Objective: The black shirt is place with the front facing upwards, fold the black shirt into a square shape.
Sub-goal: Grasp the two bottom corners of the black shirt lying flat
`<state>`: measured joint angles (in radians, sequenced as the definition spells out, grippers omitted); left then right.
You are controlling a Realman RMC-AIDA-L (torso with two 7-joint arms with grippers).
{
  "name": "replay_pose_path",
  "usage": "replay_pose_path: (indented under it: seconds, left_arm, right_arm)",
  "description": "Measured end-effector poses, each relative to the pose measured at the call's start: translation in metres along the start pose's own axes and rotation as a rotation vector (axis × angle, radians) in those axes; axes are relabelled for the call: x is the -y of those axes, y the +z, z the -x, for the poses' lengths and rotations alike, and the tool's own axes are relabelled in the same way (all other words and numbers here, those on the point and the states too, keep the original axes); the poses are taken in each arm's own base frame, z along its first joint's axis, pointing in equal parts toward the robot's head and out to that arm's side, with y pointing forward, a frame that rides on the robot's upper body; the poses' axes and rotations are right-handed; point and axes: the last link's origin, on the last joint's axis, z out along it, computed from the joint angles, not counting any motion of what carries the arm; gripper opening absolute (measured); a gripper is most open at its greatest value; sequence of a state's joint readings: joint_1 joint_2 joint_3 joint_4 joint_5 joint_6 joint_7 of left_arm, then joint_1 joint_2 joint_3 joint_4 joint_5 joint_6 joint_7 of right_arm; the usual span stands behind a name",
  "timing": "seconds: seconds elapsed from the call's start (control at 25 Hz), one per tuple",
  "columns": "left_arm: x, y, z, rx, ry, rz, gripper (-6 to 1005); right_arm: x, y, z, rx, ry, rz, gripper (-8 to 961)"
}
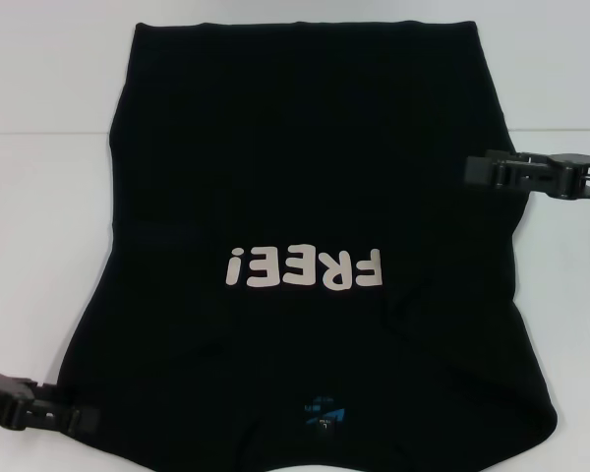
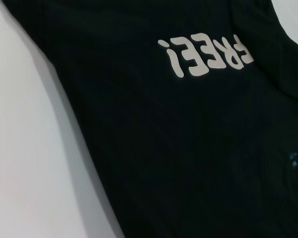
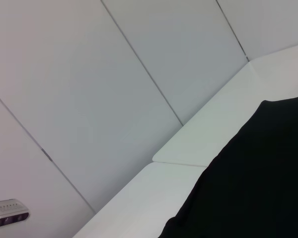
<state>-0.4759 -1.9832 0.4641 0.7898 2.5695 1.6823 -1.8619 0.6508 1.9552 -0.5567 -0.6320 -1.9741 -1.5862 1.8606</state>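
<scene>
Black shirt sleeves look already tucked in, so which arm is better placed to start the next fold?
Probably left. The left gripper sits at the black shirt's near corner by the collar, ready to lift that end. The right gripper is only beside the mid-length edge.

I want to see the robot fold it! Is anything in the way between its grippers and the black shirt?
Nothing visible is. The left gripper sits at the black shirt's near left edge, the right gripper at its right edge farther back. Only bare white table surrounds the cloth.
</scene>
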Motion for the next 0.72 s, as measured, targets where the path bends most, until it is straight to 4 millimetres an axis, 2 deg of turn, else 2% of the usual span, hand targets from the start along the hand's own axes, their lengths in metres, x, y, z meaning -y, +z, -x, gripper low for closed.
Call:
replay_pose_path:
  seconds: [0.4,0.64,0.72]
  left_arm:
    - [0.0023,0.0004,-0.0041,0.009,0.011,-0.023,927]
    - [0.0044,0.0054,-0.0047,0.046,0.010,-0.056,777]
    - [0.0046,0.0050,-0.0065,0.045,0.012,-0.065,685]
  right_arm:
    - [0.0002,-0.0004,0.0019,0.004,0.005,-0.001,881]
    - [0.0001,-0.0014,0.0035,0.011,0.006,0.000,882]
    - [-0.0003,-0.0015,0.0037,0.011,0.006,0.003,882]
